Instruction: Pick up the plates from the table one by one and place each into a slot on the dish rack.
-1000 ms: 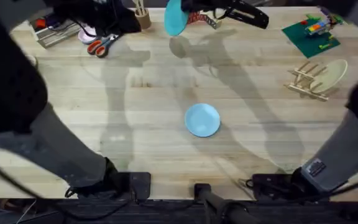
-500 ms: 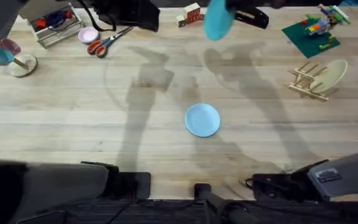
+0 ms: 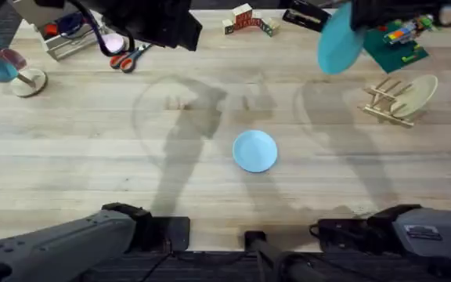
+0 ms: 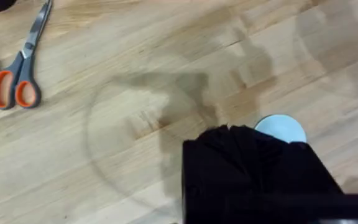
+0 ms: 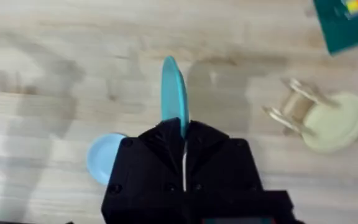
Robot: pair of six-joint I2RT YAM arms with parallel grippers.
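The right gripper (image 5: 184, 140) is clamped on the teal plate (image 5: 174, 93), held on edge above the table (image 3: 92, 157) near its far right corner. The plate is thin, round and plain, jutting straight out from the fingertips. The sky-blue plate (image 3: 254, 150) lies flat mid-table. The dish rack (image 3: 386, 102) stands by the right edge, a cream dish (image 3: 417, 92) in it. The left gripper (image 4: 253, 134) is nearly shut.

Soft arm shadows fall across a light wooden plank tabletop (image 3: 92, 157).

overhead: down-forward | wrists: high, downward (both share sky-blue plate (image 4: 281, 127))
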